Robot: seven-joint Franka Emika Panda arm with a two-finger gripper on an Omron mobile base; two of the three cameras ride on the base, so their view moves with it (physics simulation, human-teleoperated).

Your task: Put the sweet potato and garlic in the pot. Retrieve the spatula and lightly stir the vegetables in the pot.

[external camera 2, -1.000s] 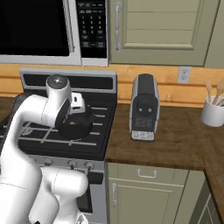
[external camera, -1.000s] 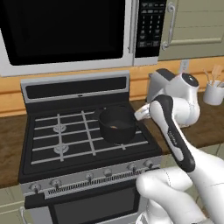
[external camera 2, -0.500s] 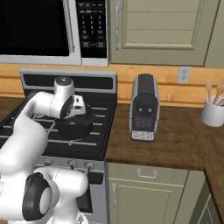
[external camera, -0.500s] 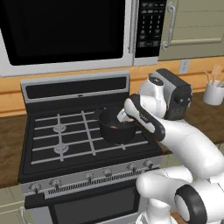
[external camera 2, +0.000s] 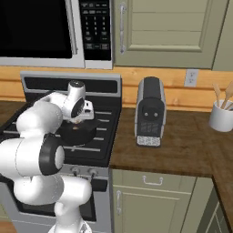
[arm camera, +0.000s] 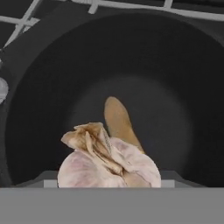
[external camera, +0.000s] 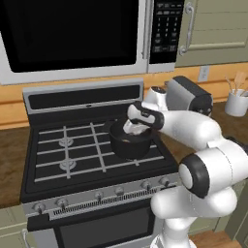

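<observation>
Pinkish-white and papery, the garlic (arm camera: 109,162) sits at the bottom of our hand view, close to the camera, with a dry tan tuft of skin curling up from its top. Behind it, on the dark floor of the pot (arm camera: 39,87), lies the sweet potato (arm camera: 119,119), an orange-brown tuber whose rounded end points away from us. The garlic covers its near end. The pot's black wall curves around both.

We can tell from the hand view that the garlic is still gripped between the fingers, not lying loose in the pot; the fingertips show on either side of the bulb.

From the left base view we see what the hand view cannot: the pot (external camera: 130,143) stands on the stove (external camera: 72,145), on its right-hand grates, and the white arm reaches over it with the hand (external camera: 135,127) dipped at the rim. A speck of brown shows inside the pot there.

From the right base view the hand (external camera 2: 81,119) hangs just above the pot (external camera 2: 77,132). This side also shows a grey coffee machine (external camera 2: 150,113) upright on the wooden surface (external camera 2: 182,145) beside the stove, and a white crock (external camera 2: 222,116) of wooden utensils farther right.
</observation>
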